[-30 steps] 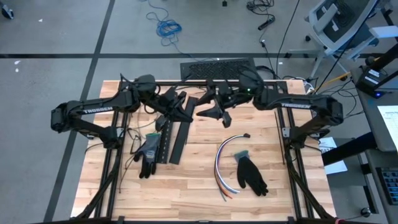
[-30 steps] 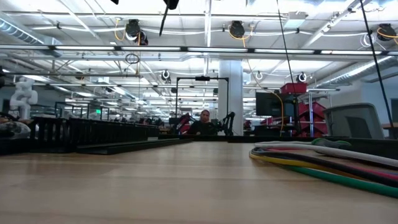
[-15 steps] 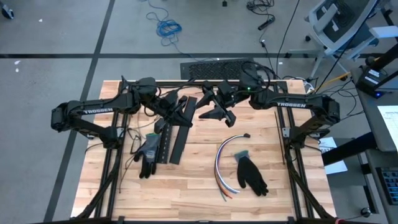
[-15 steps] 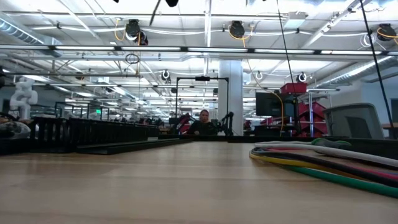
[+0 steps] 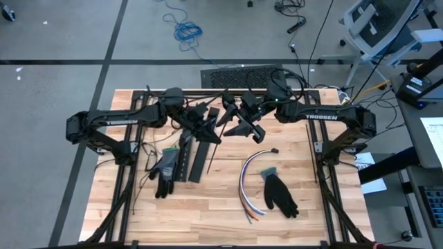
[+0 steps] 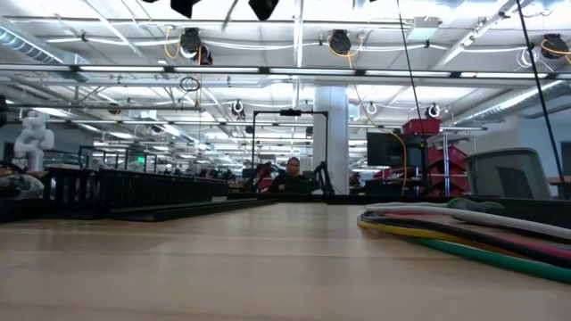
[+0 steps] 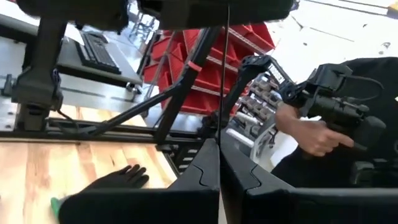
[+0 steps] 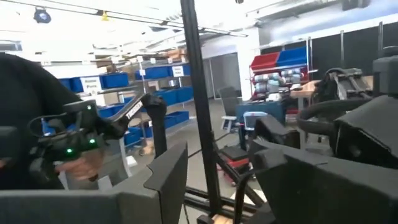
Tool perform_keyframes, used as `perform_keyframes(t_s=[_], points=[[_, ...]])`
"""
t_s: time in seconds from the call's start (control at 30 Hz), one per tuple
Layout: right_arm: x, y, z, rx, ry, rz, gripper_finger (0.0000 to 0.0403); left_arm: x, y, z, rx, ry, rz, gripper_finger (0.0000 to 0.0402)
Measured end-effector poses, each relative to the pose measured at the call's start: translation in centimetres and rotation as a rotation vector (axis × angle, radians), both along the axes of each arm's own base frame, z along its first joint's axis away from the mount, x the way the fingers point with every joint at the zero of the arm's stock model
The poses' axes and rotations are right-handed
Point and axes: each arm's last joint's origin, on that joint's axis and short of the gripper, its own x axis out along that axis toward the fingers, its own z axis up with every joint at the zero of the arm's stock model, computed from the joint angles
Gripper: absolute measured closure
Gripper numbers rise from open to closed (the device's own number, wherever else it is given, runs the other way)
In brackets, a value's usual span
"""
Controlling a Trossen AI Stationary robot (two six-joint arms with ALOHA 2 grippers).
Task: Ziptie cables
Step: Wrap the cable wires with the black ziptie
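Left gripper [image 5: 210, 130] raised over the table's [image 5: 228, 207] far middle, fingers pinched on a thin black strand [image 7: 224, 68]; right gripper [image 5: 239, 124] close beside it, fingers partly open, hold unclear; cables [image 5: 250, 181] lie loose, untied, near-right, curved, long axis running far to near; tying not begun.

Table layout from above

Cables [image 5: 249, 181] are lying right of centre, a glove [image 5: 279, 194] just beside them, slotted strips [image 5: 192, 153] sitting left, both grippers hovering near the back edge.
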Motion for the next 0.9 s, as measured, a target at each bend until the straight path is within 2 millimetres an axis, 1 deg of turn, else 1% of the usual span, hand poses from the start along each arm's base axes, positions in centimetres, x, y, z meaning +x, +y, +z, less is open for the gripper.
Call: perform_keyframes(t_s=[0.27, 0.37, 0.47, 0.53, 0.6, 0.77, 0.8, 0.9], points=[[-0.1, 0.0, 0.2, 0.002, -0.016, 0.02, 0.0234, -0.2, 0.4, 1.1, -0.02, -0.083, 0.008, 0.0402], [-0.1, 0.0, 0.2, 0.003, -0.012, 0.021, 0.0237, -0.2, 0.4, 1.1, -0.023, -0.077, 0.007, 0.0402], [-0.1, 0.3, 0.2, 0.001, -0.015, 0.03, 0.0249, -0.2, 0.4, 1.1, -0.024, -0.074, 0.007, 0.0402], [0.0, 0.5, 0.2, -0.003, -0.016, 0.036, 0.0263, -0.2, 0.3, 1.1, -0.024, -0.074, 0.007, 0.0401], [0.0, 0.7, 0.2, -0.015, -0.022, 0.05, 0.0287, -0.2, 0.3, 1.1, -0.024, -0.074, 0.008, 0.0401], [0.0, 1.0, 0.2, -0.024, -0.03, 0.063, 0.038, -0.2, 0.4, 1.1, -0.025, -0.073, 0.009, 0.0401], [0.0, 1.0, 0.2, -0.027, -0.032, 0.062, 0.0391, -0.2, 0.4, 1.0, -0.025, -0.072, 0.009, 0.0401], [0.0, 1.0, 0.2, -0.023, -0.03, 0.062, 0.0397, -0.2, 0.4, 1.0, -0.026, -0.072, 0.013, 0.0401]])
